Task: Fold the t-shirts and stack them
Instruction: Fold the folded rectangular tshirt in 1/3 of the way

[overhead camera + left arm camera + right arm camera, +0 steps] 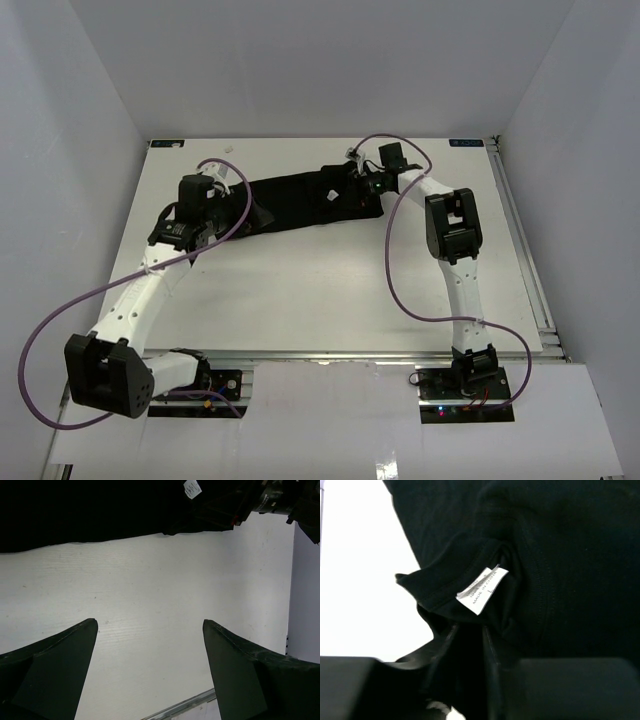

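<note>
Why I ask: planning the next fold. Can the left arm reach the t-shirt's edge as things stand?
Probably yes: the left gripper has its jaws wide open, and only bare table lies between it and the t-shirt edge ahead.

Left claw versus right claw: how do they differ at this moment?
The left claw stands wide open with nothing between its fingers. The right claw has the black t-shirt bunched between its fingers, though whether it is clamped is unclear. The left claw is over bare table, just short of the fabric. The right claw is over the fabric, by the white neck tag. Only the right claw is at the t-shirt.
</note>
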